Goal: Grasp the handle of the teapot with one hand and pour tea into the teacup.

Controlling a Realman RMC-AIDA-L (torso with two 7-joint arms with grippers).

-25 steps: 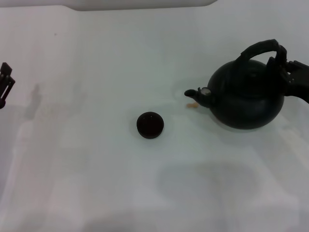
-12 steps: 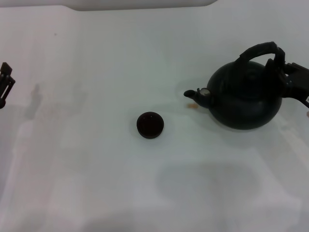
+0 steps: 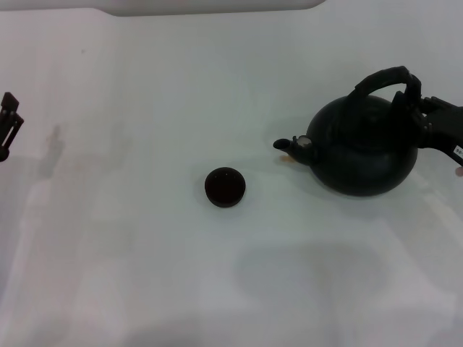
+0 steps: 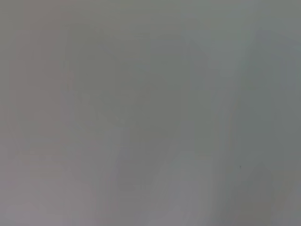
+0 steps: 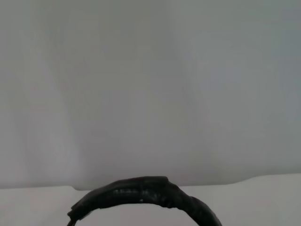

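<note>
The round matte black teapot (image 3: 364, 150) stands at the right of the white table (image 3: 145, 253), its short spout (image 3: 286, 144) pointing left toward the teacup. The arched black handle (image 3: 383, 76) rises over it; the right wrist view shows that handle (image 5: 141, 195) as a textured arc from close by. My right hand (image 3: 418, 108) comes in from the right edge and is shut on the handle's right end. The small dark teacup (image 3: 225, 187) sits alone in the middle, well left of the spout. My left gripper (image 3: 7, 129) stays parked at the far left edge.
A small yellowish speck (image 3: 288, 156) lies on the table just under the spout. A white raised edge (image 3: 210, 7) runs along the back. The left wrist view shows only bare pale surface.
The teapot has shifted slightly left and toward me with my right hand on its handle, and the spout tip sits a bit lower. The teacup and left arm have not moved.
</note>
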